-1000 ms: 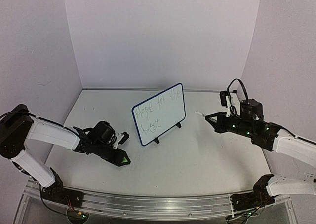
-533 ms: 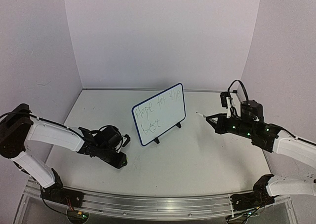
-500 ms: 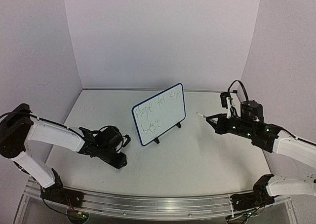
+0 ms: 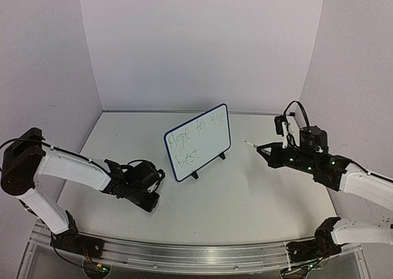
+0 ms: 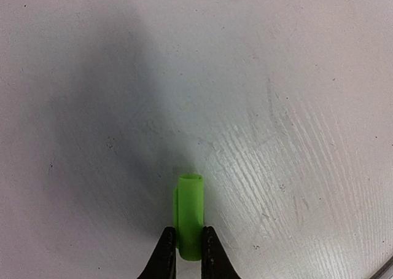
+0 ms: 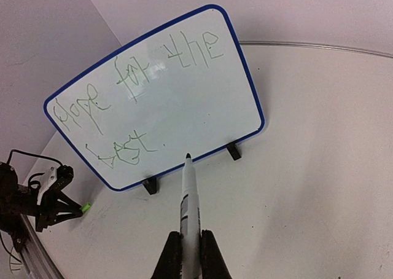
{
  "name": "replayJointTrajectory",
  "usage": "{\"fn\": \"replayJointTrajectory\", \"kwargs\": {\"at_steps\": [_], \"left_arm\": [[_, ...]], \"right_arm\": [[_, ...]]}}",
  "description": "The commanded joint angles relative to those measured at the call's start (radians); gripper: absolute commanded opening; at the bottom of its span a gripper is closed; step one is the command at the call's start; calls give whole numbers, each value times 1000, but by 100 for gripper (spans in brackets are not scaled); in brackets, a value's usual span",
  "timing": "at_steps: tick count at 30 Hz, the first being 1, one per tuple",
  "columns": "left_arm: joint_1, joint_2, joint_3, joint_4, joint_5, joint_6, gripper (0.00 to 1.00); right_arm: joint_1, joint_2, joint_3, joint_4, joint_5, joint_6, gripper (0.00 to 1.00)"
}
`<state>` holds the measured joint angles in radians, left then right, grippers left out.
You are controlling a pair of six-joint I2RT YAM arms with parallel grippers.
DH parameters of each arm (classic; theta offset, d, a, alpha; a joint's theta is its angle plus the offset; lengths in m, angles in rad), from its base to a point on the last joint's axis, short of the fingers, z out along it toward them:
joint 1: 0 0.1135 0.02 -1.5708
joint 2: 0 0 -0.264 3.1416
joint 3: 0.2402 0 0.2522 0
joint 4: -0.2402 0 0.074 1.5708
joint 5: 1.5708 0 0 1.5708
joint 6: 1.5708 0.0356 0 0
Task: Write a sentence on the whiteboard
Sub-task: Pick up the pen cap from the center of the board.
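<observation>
Your whiteboard [image 4: 197,142] stands on the table [image 4: 245,199] toward the middle, between the two arms and touching neither. It leans back on its stand, with two black feet [image 6: 233,151] planted at the lower edge. Its dark blue rim frames handwriting in thin greenish strokes that reads "Hope for the" on the upper line and "best" below. Your right pincer [image 6: 190,245] is clamped around the white barrel of a marker [image 6: 187,199]. The marker's dark tip points at the lower edge of the board, near it but clear of the surface. In the overhead view that pincer [image 4: 263,149] hangs above the table to the right of the board. Your left pincer [image 5: 186,254] is down low at the table on the board's left side, well apart from it. Its two dark fingers [image 5: 164,257] are pressed against the sides of a small green cap [image 5: 189,214], which juts out ahead of them just over the scuffed white tabletop.
</observation>
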<state>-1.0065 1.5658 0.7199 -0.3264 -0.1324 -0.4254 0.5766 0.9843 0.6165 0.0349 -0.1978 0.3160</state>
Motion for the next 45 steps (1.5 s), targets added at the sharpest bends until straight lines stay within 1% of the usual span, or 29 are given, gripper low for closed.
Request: {"fn": "replayJointTrajectory", "kwargs": {"at_steps": [1, 5, 7, 11, 16, 21, 25, 28, 31, 34, 40, 45], "left_arm": [[-8, 24, 8, -69, -9, -12, 7], [-15, 4, 2, -70, 1, -5, 1], [-17, -9, 0, -68, 7, 0, 0], [-21, -58, -3, -59, 45, 28, 0], [-29, -131, -12, -45, 123, 75, 0], [-41, -179, -18, -16, 209, 125, 0], [-84, -180, 20, -18, 214, 176, 0], [-128, -169, 52, -18, 199, 211, 0], [-173, -158, 90, -11, 187, 249, 0], [-204, -145, 127, -13, 183, 293, 0], [-236, -127, 188, -10, 172, 380, 0], [-251, -126, 208, -1, 171, 415, 0]], "right_arm": [[-2, -21, 0, 11, 12, 7, 0], [-3, -14, 9, 1, 4, 6, 0], [-3, -9, 18, -8, -10, 4, 0], [-3, 13, 49, -35, -117, -7, 0], [-3, 70, 83, -109, -308, -14, 0], [-3, 215, 128, -129, -584, -12, 0], [-3, 305, 165, -134, -788, 0, 0], [0, 351, 206, -165, -901, 4, 0], [21, 412, 265, -303, -941, -60, 0], [49, 458, 299, -385, -968, -109, 0], [80, 515, 329, -418, -1037, -119, 0], [95, 546, 357, -444, -1070, -132, 0]]}}
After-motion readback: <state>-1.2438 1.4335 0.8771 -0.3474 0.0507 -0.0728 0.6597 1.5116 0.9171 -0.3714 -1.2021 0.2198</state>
